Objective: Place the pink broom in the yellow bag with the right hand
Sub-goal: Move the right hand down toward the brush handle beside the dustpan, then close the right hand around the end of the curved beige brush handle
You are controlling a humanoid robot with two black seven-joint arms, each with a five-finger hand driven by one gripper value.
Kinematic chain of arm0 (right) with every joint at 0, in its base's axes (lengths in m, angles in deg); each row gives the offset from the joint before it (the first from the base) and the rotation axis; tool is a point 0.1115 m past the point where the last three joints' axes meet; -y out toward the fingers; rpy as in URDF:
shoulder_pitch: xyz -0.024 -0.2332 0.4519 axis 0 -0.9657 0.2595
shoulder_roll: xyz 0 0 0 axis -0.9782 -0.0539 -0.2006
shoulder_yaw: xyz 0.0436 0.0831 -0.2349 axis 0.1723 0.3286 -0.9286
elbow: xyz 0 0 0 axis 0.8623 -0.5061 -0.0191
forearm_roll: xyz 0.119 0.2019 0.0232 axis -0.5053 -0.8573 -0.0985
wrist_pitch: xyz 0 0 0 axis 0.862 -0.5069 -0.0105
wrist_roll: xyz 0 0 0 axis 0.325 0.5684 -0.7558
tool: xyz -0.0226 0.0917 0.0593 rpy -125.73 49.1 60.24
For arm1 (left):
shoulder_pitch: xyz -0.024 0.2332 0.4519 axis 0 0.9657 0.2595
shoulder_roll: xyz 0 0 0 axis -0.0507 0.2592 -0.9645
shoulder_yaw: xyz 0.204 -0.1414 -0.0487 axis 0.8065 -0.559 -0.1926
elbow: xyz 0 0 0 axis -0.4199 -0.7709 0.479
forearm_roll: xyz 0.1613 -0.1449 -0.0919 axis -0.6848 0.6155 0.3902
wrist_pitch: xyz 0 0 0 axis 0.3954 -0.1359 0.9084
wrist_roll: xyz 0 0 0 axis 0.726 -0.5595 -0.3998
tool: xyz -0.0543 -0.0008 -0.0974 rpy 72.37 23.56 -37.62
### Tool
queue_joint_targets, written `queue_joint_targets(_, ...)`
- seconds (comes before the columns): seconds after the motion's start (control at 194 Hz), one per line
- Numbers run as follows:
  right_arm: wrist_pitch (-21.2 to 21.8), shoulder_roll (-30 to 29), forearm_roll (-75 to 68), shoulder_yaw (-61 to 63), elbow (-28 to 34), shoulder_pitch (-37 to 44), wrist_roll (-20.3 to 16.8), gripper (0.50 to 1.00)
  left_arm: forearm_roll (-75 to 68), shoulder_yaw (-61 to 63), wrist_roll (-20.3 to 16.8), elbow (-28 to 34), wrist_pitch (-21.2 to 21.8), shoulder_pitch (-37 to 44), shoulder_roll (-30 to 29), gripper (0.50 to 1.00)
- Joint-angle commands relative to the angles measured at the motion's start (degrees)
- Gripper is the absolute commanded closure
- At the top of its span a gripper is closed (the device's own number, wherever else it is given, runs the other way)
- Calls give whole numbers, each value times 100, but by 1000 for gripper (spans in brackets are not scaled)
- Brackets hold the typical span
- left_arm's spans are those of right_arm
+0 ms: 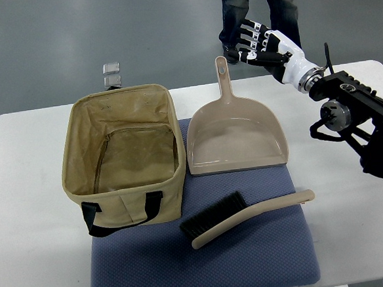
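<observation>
A pale pink hand broom (249, 217) with black bristles lies on the blue mat (265, 263), its handle pointing right. To its left stands the open yellow fabric bag (82, 184), nothing inside it. My right hand (253, 44) hovers beyond the table's far edge, above and right of the dustpan handle, fingers spread and holding nothing. It is far from the broom. The left arm does not show.
A pink dustpan (237, 140) lies on the mat behind the broom, its handle pointing away from me. The white table (26, 227) carries everything. A person's legs (260, 1) stand behind the table near my right hand. Small metal clips (112, 75) sit behind the bag.
</observation>
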Motion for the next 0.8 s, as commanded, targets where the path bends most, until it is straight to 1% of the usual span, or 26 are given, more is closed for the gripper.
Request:
queue_joint_targets(0.0,59,754,354,-1010,513,409,-88,570,-34,0,1,-13,-2,-8,0,500)
queue_joint_targets(0.031,94,921,372,-1213,663,498,-97,570,-43,0,1,-21,-11,-8,0,500)
queue_joint_targets(0.083,235,1405,407,-1758,1112,726,-168,570,-52,0,1,-30,-11,-8,0,500)
queue_joint_targets(0.139,463,2019,451,-2311,1673,1077,-361,570,-60,0,1,-56,-11,-17,0,500)
queue_joint_targets(0.181,630,2371,451,-2618,1964,1314,-457,570,-52,0,1,-118,-11,-8,0,500)
queue_joint_targets(0.289,1008,3048,424,-3120,2517,1754,-580,570,-43,0,1,-197,-11,-8,0,500)
queue_joint_targets(0.423,1562,3689,424,-3261,3273,1851,-853,570,-34,8,1,-215,-11,-17,0,500)
queue_joint_targets(0.506,1632,3927,477,-3366,3967,1807,-915,570,-34,0,1,-215,-11,-17,0,500)
queue_joint_targets(0.583,1597,3962,609,-3515,4381,1754,-915,572,-34,0,1,-215,-11,-17,0,500)
queue_joint_targets(0.619,1553,3945,671,-3551,4434,1684,-915,572,-34,0,1,-215,-11,-17,0,500)
queue_joint_targets(0.723,1255,3831,1153,-3577,4416,1386,-915,576,-25,8,1,-206,-11,-17,0,500)
queue_joint_targets(0.795,1184,3822,1382,-3577,4425,1104,-915,579,-16,8,1,-189,-11,-17,0,500)
